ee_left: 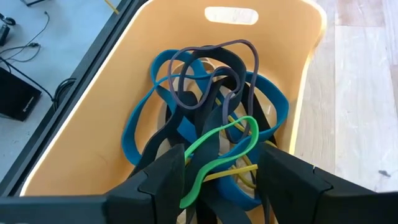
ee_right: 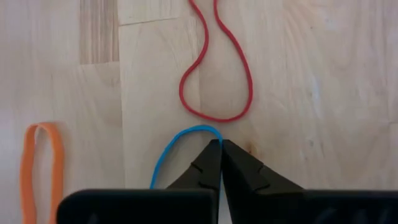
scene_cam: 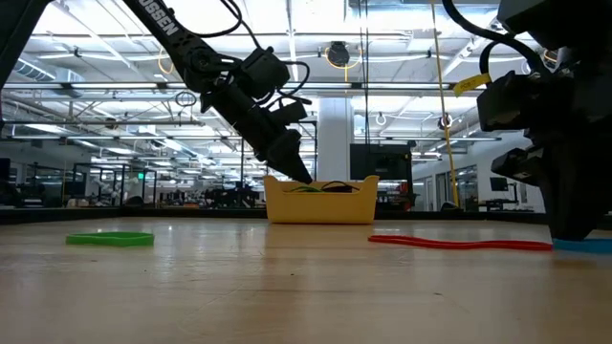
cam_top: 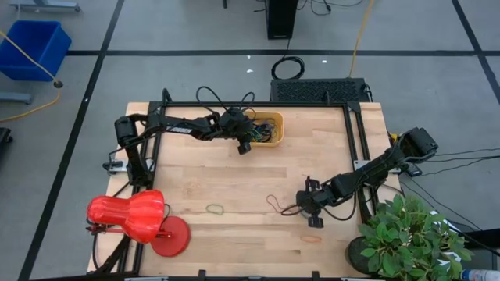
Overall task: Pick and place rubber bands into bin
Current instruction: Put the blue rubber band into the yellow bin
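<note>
**Left arm over the bin, right arm pinching a blue band**

From above, we see the left gripper (cam_top: 244, 145) at the left end of the bin (cam_top: 276, 131), which sits at the far middle of the table (cam_top: 234, 176). The right gripper (cam_top: 310, 213) is down on the wood at the near right, by a red band (cam_top: 275, 204). A green band (cam_top: 215, 209) lies near the front centre, and an orange band (cam_top: 312, 239) lies close to the front edge. A red lamp (cam_top: 129, 216) stands at the front left and a potted plant (cam_top: 406, 234) at the front right.

At table height, we see the left gripper (scene_cam: 292, 164) angled down to the bin's (scene_cam: 320, 205) rim, with bands showing above the wall.

The left wrist view shows its fingers (ee_left: 163, 177) parted, a thin green loop (ee_left: 221, 149) lying across them above a tangle of blue, black and grey bands in the bin (ee_left: 81, 155).

In the right wrist view, the fingertips (ee_right: 211, 163) are pressed together on a blue band (ee_right: 180, 146) on the table, the red band (ee_right: 217, 68) just beyond and the orange band (ee_right: 43, 165) off to one side.
</note>
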